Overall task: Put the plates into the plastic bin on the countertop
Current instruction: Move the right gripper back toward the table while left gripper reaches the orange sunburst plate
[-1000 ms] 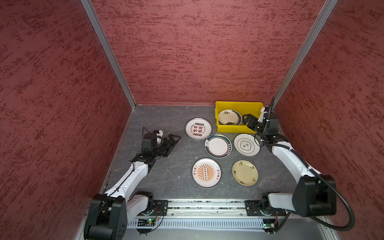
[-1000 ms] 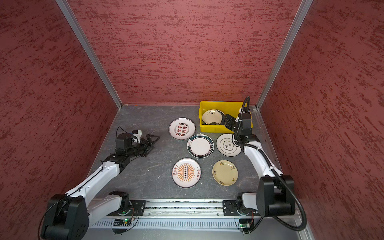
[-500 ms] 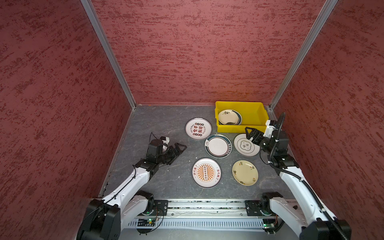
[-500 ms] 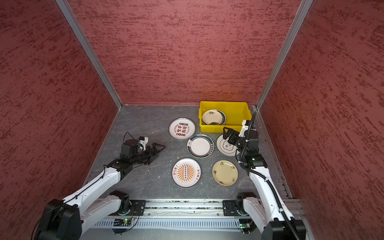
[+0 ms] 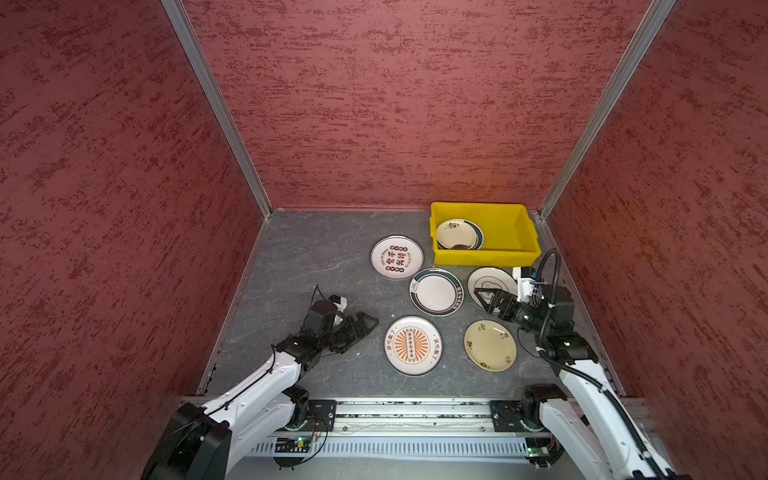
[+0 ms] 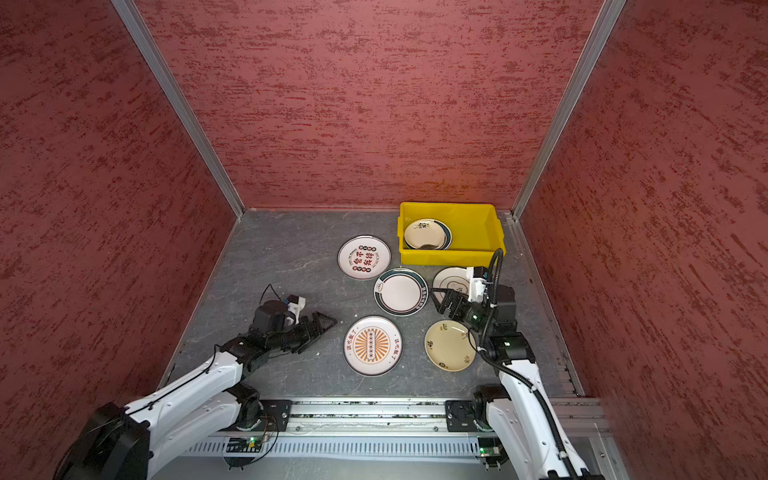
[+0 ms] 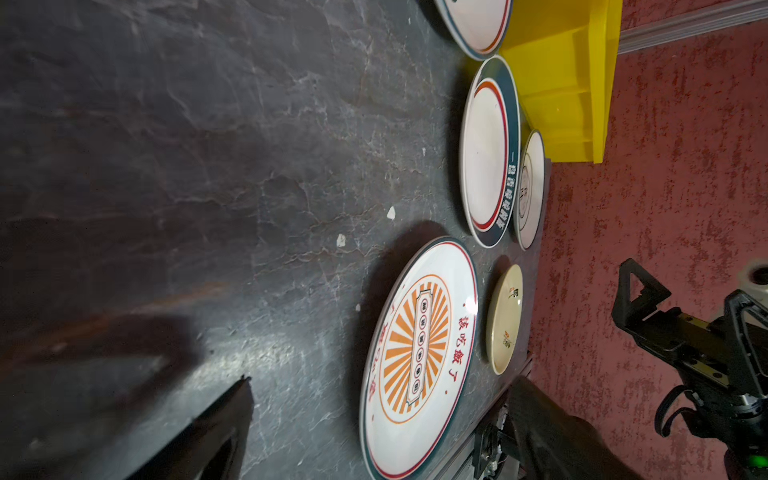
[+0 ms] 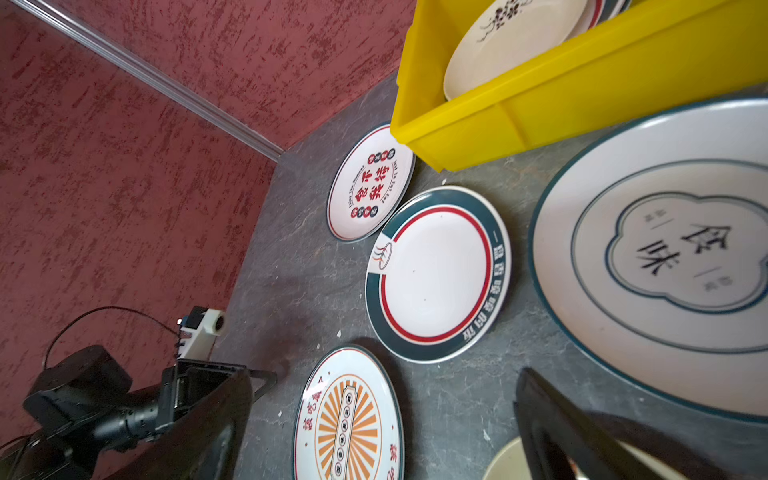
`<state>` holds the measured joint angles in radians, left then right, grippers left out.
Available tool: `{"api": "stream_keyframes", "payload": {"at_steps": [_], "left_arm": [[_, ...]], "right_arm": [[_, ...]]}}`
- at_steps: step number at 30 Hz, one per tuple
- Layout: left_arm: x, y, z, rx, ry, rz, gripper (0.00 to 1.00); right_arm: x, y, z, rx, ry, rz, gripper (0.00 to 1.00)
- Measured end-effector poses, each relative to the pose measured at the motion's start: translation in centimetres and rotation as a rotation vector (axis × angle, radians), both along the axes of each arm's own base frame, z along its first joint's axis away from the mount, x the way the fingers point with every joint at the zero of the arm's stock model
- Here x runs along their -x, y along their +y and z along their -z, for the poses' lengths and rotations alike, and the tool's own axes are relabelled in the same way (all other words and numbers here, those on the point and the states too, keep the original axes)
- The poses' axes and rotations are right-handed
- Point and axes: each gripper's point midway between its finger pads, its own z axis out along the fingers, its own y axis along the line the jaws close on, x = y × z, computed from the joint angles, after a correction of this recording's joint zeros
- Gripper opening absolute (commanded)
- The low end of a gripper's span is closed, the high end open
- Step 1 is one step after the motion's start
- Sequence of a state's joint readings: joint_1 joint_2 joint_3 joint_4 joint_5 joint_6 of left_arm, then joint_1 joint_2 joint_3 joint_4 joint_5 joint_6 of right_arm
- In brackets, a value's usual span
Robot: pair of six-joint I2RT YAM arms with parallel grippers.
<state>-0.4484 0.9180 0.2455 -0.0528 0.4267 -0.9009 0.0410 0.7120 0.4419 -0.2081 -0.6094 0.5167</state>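
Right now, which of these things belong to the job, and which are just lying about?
Job: yellow bin, stacked plates inside it, five plates on the countertop (red-character plate, green-rimmed plate, cloud-motif plate, sunburst plate, cream plate), left gripper and right gripper, both open.
Lying about: white flecks on the countertop; the red walls and front rail are just fixtures.

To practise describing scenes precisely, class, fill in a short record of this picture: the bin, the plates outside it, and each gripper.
Bin: yellow rectangular plastic bin, back right of the grey stone-look countertop
In bin: stacked plates, cream plate on top; count unclear
On countertop: five round plates, lying flat
Left gripper: open, empty, beside the orange sunburst plate
Right gripper: open, empty, over the white cloud-outline plate
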Motion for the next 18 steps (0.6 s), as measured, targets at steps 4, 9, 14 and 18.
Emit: {"api": "stream_keyframes", "payload": {"at_steps": [4, 9, 14, 18], "left_arm": [[1.3, -0.4, 1.5, -0.016, 0.033, 0.035, 0.85], [1.9, -1.6, 2.1, -0.023, 0.032, 0.087, 0.78], [2.2, -2.5, 2.4, -0.022, 0.034, 0.118, 0.69], [1.9, -2.9, 2.8, -0.022, 0.046, 0.122, 0.59]], "right_arm": [[0.9, 0.5, 1.7, -0.017, 0.05, -0.033, 0.99], [1.6, 0.7, 3.6, -0.028, 0.102, -0.045, 0.99], [1.9, 0.9, 4.9, -0.035, 0.148, -0.055, 0.99], [2.1, 1.1, 5.3, -0.046, 0.162, -0.068, 0.99]]}}
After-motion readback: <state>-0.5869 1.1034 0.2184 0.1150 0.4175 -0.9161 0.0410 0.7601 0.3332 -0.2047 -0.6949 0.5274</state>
